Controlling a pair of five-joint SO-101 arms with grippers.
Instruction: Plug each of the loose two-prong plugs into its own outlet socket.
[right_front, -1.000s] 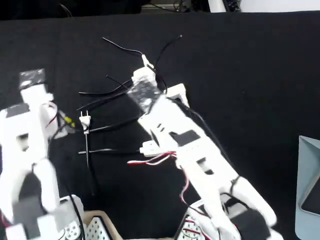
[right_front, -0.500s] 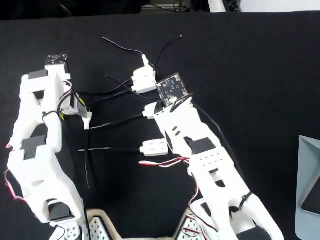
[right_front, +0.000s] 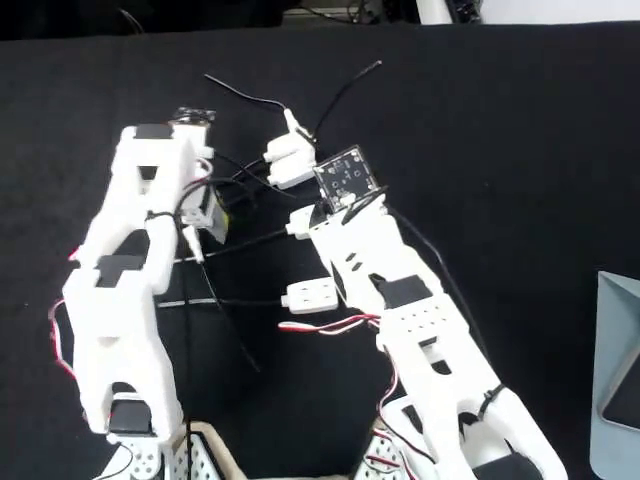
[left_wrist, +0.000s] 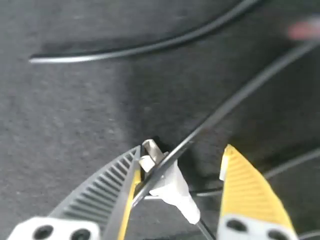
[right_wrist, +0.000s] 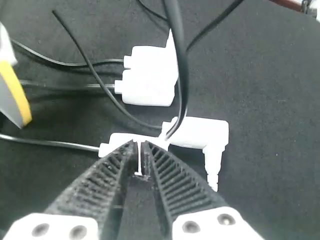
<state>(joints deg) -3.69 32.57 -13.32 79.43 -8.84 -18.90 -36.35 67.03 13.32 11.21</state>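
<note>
White moulded plastic forms the two-prong plug (left_wrist: 169, 184): a small tapered body with flat metal prongs, lying on the matte black cloth (right_front: 520, 150) with a glossy black cable (left_wrist: 235, 97) crossing over it. The left gripper (left_wrist: 182, 149) straddles it with its fingers wide apart. The plug leans against the ribbed grey, yellow-padded finger (left_wrist: 112, 182) and stands clear of the yellow finger (left_wrist: 245, 185), so nothing is clamped.

Just beside it, the right gripper (right_wrist: 139, 145) has its black ribbed fingers (right_wrist: 100, 185) drawn nearly together on a thin white sliver. This seems to be an edge of the flat white connector (right_wrist: 122, 141), though whether that is a plug or a socket is hard to tell. An angled white block (right_wrist: 200, 132) with a narrow stem touches that connector. Beyond it sit two rounded white blocks (right_wrist: 147, 75), stacked together, thin black wires running from them. Between the two arms lies a rectangular white outlet socket (right_front: 310, 295) on its own lead.
</note>
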